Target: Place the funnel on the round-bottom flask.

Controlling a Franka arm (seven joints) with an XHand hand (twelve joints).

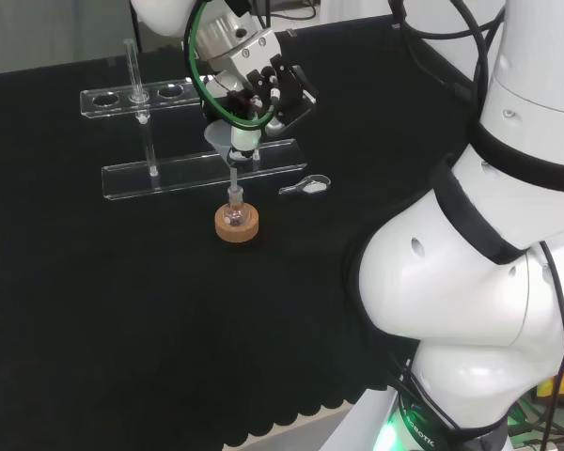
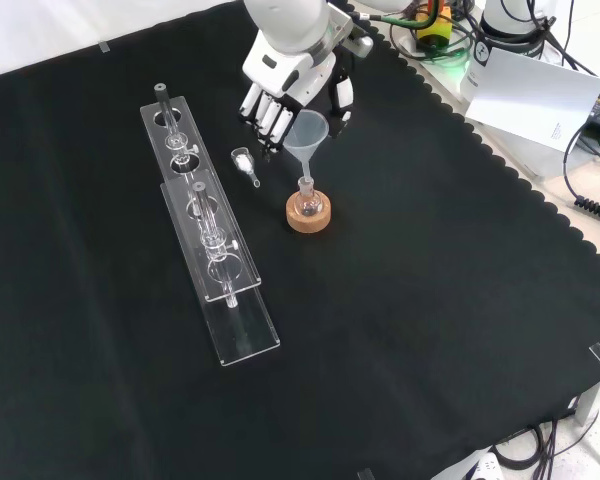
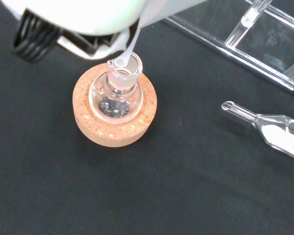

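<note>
In the wrist view the round-bottom flask [image 3: 116, 94] is closest, sitting upright in its cork ring [image 3: 114, 108] on the black cloth of the table [image 3: 88, 196], and the slim stem tip of the funnel [image 3: 123, 58] hangs at the mouth of the flask's neck, whether just inside or just above it I cannot tell. Going left to right in the front view, a clear two-tier rack stands on the left, running from far to near, with slender glass tubes [image 2: 202, 205] standing in its holes. Just right of the rack a small clear scoop [image 2: 244, 161] holding white powder lies on the cloth. Right of that comes the cork ring [image 2: 308, 213] with the flask [image 2: 306, 200] in it, well apart from the rack and near the scoop. The funnel [image 2: 306, 138] is upright directly over the flask, its wide cone uppermost and its stem pointing down into the neck. The hand [image 2: 292, 85] comes in from the far side, and its fingers [image 2: 270, 118] curl down against the funnel's cone on the left with the thumb on the right, pinching the funnel between them. In the head view the hand [image 1: 254, 94] is above the cork ring [image 1: 236, 223], the funnel [image 1: 231, 150] held under it.
</note>
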